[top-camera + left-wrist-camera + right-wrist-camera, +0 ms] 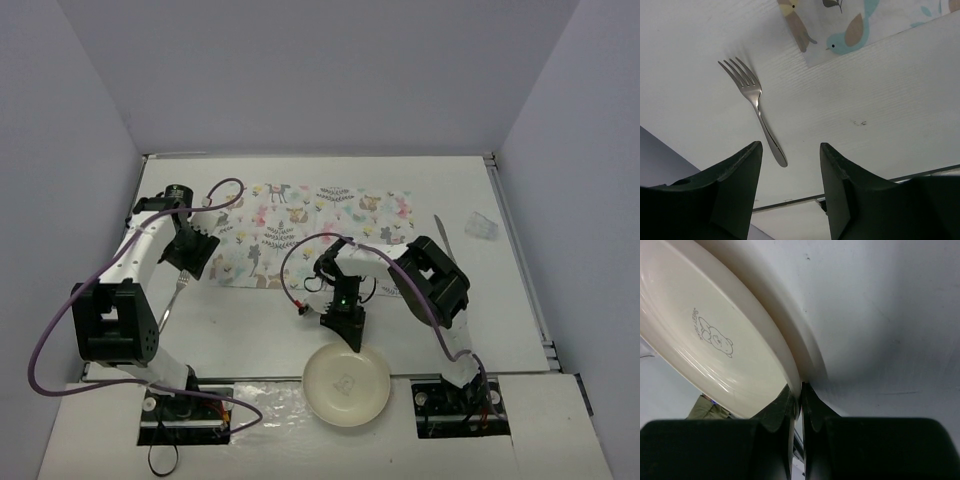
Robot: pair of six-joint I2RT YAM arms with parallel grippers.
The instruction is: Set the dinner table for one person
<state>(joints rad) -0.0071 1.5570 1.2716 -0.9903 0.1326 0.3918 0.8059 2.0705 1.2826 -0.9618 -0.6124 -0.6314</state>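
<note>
Fork (760, 117) beside placemat (320, 210), plate (347, 385) in right pincer (801, 392)

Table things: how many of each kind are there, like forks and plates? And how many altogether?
Fork: 1
Knife: 1
Plate: 1
Placemat: 1
Clear cup (hard to tell): 1
Total: 5

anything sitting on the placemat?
No tableware shows on the placemat. The left arm overhangs part of its left edge and the right arm its near right corner, so those patches are hidden.
</note>
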